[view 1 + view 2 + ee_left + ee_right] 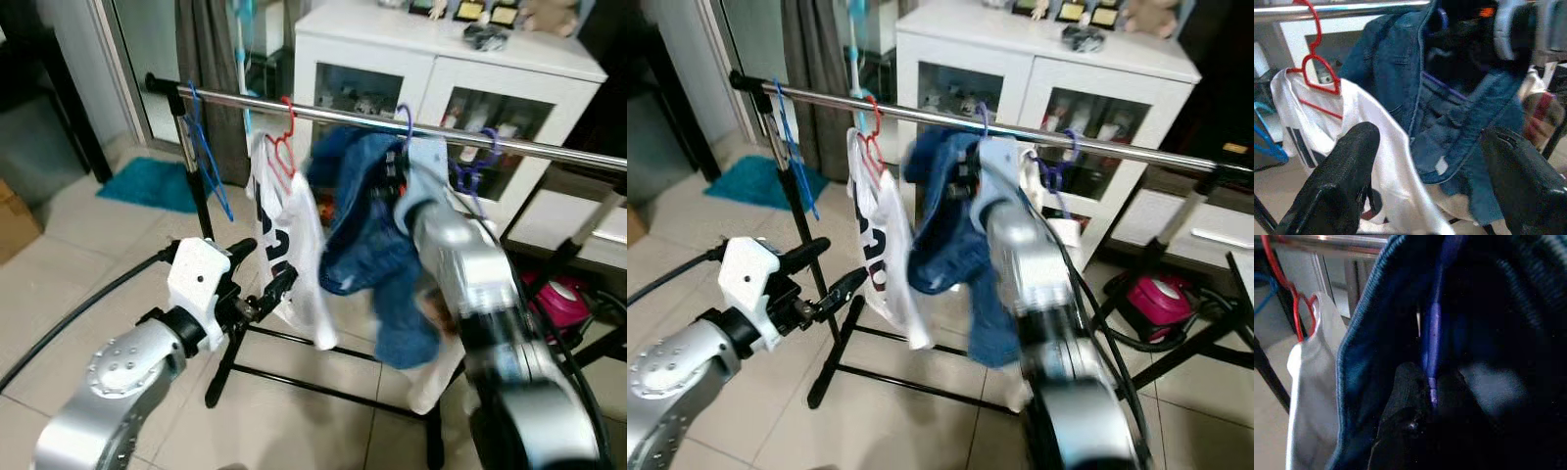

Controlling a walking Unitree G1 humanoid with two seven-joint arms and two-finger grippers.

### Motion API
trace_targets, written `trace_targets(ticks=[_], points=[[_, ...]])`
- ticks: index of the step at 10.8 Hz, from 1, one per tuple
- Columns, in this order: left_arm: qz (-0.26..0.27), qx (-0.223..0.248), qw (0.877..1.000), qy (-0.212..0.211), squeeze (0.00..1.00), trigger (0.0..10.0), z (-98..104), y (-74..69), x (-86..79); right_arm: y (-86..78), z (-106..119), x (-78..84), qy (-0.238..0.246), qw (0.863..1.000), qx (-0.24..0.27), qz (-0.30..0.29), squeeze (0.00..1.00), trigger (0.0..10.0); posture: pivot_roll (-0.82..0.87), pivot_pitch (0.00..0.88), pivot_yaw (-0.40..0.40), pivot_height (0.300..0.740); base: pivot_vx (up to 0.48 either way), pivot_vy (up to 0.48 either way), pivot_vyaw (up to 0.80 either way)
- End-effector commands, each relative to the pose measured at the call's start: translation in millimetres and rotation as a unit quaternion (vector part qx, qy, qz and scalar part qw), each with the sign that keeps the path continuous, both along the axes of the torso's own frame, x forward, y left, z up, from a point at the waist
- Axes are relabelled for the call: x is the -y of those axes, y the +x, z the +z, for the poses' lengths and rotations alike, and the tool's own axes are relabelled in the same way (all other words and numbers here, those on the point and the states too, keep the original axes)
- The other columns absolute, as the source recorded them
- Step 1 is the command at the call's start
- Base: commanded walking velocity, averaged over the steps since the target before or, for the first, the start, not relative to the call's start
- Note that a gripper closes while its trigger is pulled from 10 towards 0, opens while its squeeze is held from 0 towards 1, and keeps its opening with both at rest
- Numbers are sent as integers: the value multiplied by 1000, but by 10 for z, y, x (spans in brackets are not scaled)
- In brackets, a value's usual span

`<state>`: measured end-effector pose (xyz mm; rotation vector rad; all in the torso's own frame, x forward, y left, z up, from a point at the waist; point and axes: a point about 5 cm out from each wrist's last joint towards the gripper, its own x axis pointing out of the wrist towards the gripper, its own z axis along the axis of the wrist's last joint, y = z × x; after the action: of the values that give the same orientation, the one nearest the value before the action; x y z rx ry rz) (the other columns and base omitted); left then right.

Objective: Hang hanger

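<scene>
A purple hanger (pixel 1434 323) carries a blue denim jacket (pixel 362 225). Its hook (pixel 403 119) sits at the silver rail (pixel 225 101) of a clothes rack. My right arm is raised, and my right gripper (pixel 1430 387) is buried in the jacket's collar, shut on the hanger's neck just below the hook. Beside the jacket, a white shirt (pixel 284 245) hangs on a red hanger (pixel 284 147). My left gripper (pixel 263 269) is open and holds nothing, low in front of that shirt and left of the jacket.
An empty blue hanger (pixel 206 157) hangs near the rail's left end, and another purple hanger (pixel 475 171) with a pale garment hangs right of the jacket. The rack's black base bars (pixel 294 377) cross the tiled floor. A white glass-door cabinet (pixel 441 69) stands behind, and a teal mat (pixel 152 184) lies at left.
</scene>
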<state>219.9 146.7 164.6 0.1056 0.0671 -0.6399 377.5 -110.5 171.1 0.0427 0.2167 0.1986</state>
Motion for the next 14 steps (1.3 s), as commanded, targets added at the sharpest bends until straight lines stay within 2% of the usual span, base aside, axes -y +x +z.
trace_targets(ticks=[1,3,4,6,7,9,11,14], points=[[-13,-1,1000,-1,0,10000,28,-22,-4,89,97,5,11,1000,18,-2,0,10000,-44,0,-39,740,0,0,0],[-32,-8,999,-4,0,10000,36,-59,16,218,131,-73,8,1000,5,13,0,10000,-41,0,-39,740,0,0,0],[-40,-8,999,-6,0,10000,59,-81,16,276,143,-143,-9,1000,-5,24,0,10000,-31,1,-49,740,0,0,0],[-59,-9,998,-16,0,10000,111,-149,26,320,136,-139,-6,1000,-19,9,0,10000,-8,19,-59,740,0,0,0],[-85,-16,996,-29,0,10000,157,-230,61,333,96,-79,10,999,-34,-16,0,10000,4,26,-60,740,0,0,0],[-97,-24,995,-27,0,10000,179,-265,68,316,-11,-37,14,998,-62,-27,0,10000,16,35,-55,740,0,0,0],[-96,-31,995,-20,0,10000,190,-282,30,286,-110,-54,-2,997,-82,-14,0,10000,34,55,-42,740,0,0,0],[-80,-34,996,-4,0,10000,221,-290,-44,244,-220,-92,-46,994,-93,18,0,10000,52,81,-39,740,0,0,0]])
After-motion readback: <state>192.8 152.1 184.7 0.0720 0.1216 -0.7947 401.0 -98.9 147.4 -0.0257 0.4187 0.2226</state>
